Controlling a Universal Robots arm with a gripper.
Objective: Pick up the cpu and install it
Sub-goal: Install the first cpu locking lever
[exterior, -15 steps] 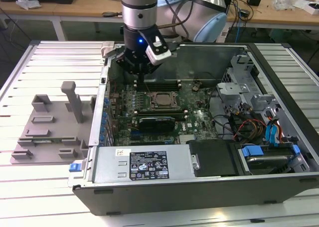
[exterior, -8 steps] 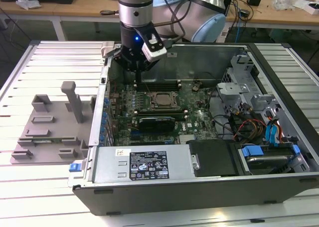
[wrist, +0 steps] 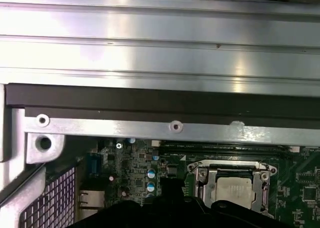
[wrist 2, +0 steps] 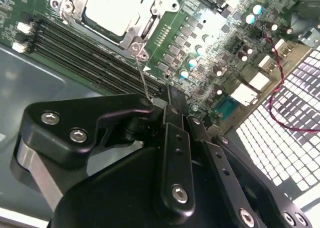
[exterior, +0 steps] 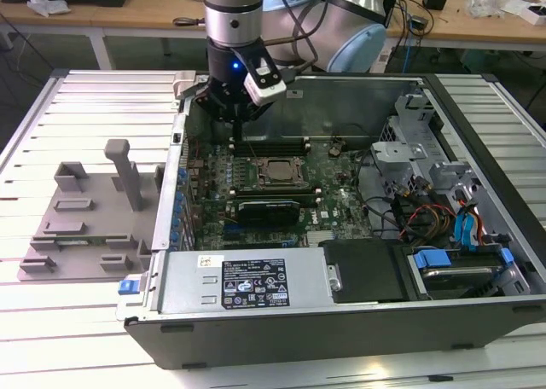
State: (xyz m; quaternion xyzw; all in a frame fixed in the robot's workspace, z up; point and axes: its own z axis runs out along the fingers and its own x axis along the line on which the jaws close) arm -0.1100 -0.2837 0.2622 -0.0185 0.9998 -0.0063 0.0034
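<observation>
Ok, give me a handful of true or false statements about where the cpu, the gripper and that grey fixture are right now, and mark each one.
1. The cpu lies in the socket frame on the motherboard. True.
2. The grey fixture stands inside the computer case. False: it sits on the slatted table outside the case, on the exterior view's left.
3. The gripper is lowered inside the open case, close beside the socket frame. True.
4. The gripper is carrying the cpu above the fixture. False: the cpu rests in the socket, and the gripper is over the motherboard.
</observation>
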